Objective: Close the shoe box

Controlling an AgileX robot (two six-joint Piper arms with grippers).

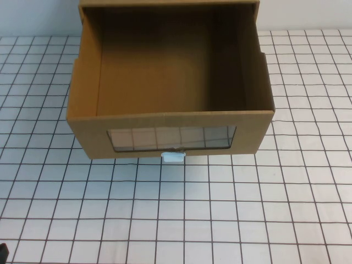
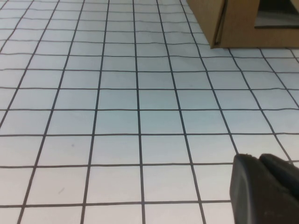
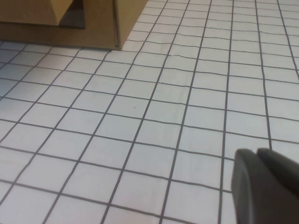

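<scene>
The shoe box (image 1: 170, 82) is a brown cardboard drawer-style box at the back middle of the table. Its drawer is pulled out toward me and is empty. The front has a wide clear window (image 1: 171, 137) with a small white pull tab (image 1: 173, 158) under it. My left gripper (image 2: 258, 157) is shut and empty, low over the table, well short of the box corner (image 2: 238, 23). My right gripper (image 3: 256, 151) is shut and empty too, well short of the box's other front corner (image 3: 100, 23). Only a dark tip (image 1: 3, 253) of the left arm shows in the high view.
The table (image 1: 220, 220) has a white cover with a black grid. Open table lies between the box front and both grippers. A pale wall stands behind the box.
</scene>
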